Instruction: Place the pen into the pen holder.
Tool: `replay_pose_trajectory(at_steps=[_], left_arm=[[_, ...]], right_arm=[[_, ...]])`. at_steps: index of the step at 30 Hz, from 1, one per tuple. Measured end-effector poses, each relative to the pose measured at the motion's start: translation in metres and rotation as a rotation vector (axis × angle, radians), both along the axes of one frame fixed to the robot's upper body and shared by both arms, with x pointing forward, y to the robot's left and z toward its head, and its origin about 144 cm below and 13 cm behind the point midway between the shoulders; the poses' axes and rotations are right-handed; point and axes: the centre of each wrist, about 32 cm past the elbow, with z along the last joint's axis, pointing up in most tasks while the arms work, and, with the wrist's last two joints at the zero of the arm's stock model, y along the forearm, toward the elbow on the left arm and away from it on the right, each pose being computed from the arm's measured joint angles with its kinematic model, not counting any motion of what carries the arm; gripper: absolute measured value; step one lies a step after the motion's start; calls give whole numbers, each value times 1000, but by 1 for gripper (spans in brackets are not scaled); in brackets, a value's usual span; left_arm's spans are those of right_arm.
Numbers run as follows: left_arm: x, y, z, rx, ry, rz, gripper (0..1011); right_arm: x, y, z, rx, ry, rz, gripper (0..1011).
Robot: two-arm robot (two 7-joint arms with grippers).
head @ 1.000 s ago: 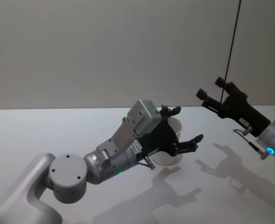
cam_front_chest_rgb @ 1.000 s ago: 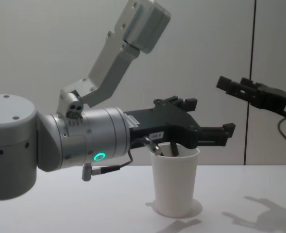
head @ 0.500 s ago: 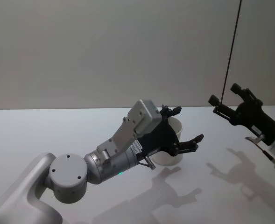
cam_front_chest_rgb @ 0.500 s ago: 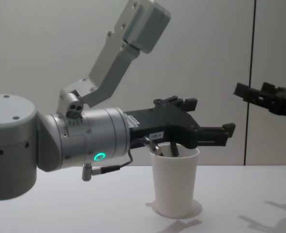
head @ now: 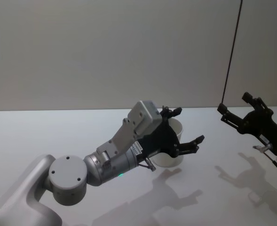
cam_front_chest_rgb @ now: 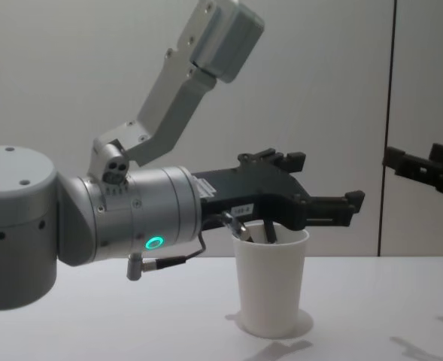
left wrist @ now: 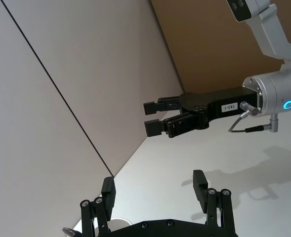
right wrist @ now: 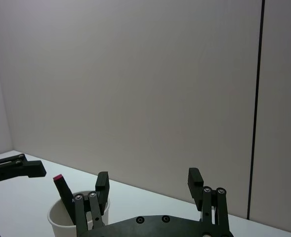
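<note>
The white paper pen holder (head: pixel 168 160) (cam_front_chest_rgb: pixel 270 289) stands upright on the table. A dark pen (right wrist: pixel 62 189) with a red tip leans inside it, its end showing above the rim (cam_front_chest_rgb: pixel 270 232). My left gripper (head: pixel 187 126) (cam_front_chest_rgb: pixel 323 180) (left wrist: pixel 154 183) hovers just over the pen holder, open, with nothing between its fingers. My right gripper (head: pixel 235 103) (right wrist: pixel 149 178) (cam_front_chest_rgb: pixel 420 159) is open and empty in the air, well to the right of the pen holder and higher than it. The left wrist view also catches the right gripper (left wrist: pixel 150 117) farther off.
The white table (head: pixel 58 132) runs wide around the pen holder, with a plain wall behind it. A thin dark vertical seam (head: pixel 231 52) marks the wall at the right. One finger of my left gripper (right wrist: pixel 17 168) shows in the right wrist view.
My right gripper has drawn away to the right and slightly down, leaving the pen holder. The left arm and the pen holder have not moved.
</note>
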Motion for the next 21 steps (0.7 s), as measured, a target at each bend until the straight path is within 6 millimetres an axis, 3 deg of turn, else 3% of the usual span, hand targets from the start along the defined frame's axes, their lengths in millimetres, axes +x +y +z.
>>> replay_pose_trajectory(at_steps=[21], left_arm=[[-2,1,-1,-4,0,14,1003]], right_arm=[[-12,2,0,-24,19,-52,1002]])
